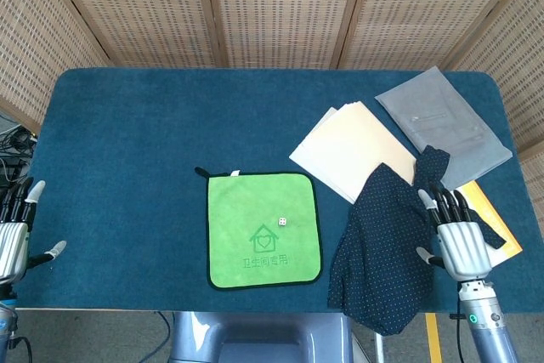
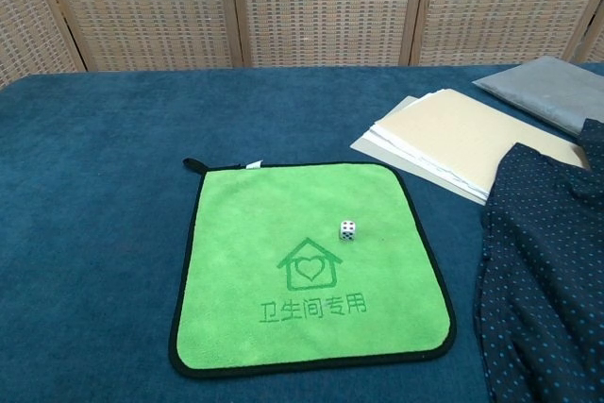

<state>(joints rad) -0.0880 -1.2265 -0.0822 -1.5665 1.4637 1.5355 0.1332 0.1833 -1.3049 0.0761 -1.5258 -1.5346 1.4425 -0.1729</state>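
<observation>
Right hand (image 1: 460, 244) at the near right edge of the tabletop (image 1: 127, 150), fingers (image 1: 439, 204) spread wide and holding nothing, partly over the dotted navy cloth (image 1: 387, 248) and an orange folder (image 1: 497, 227). Left hand (image 1: 10, 240) at the near left edge, fingers apart, likewise empty. Between them a green towel (image 1: 263, 229) lying flat, with a small white die (image 1: 282, 221) on it. Behind the navy cloth, cream paper sheets (image 1: 353, 150) and a grey cloth (image 1: 444, 125).

Left side: I see bare table (image 1: 119, 150) from edge to green cloth (image 1: 263, 229).
Right side: dotted garment (image 1: 382, 248), papers (image 1: 348, 146), grey fabric (image 1: 442, 121) crowd the way.
</observation>
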